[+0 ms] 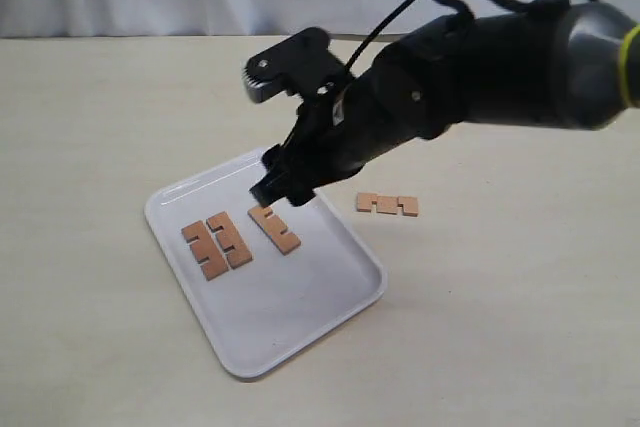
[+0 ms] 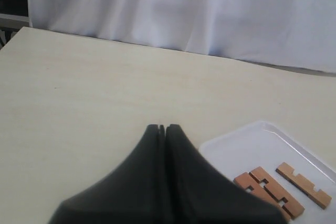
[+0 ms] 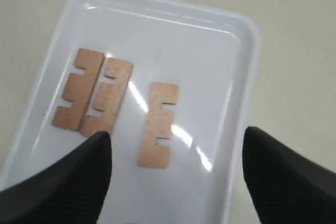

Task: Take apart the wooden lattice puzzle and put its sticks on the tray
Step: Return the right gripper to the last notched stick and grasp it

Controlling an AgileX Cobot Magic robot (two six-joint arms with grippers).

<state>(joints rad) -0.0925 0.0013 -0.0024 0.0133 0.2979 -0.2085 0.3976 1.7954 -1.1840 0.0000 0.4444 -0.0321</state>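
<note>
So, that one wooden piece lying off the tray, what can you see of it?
That stick is a short, flat bar of reddish-brown wood with two square notches cut in one long edge. It lies flat on the pale table, just right of the tray in the exterior view, clear of its rim. Nothing touches it but the table; only that view shows it.

Bright even light, glare streaks on the tray [image 3: 210,66]
</note>
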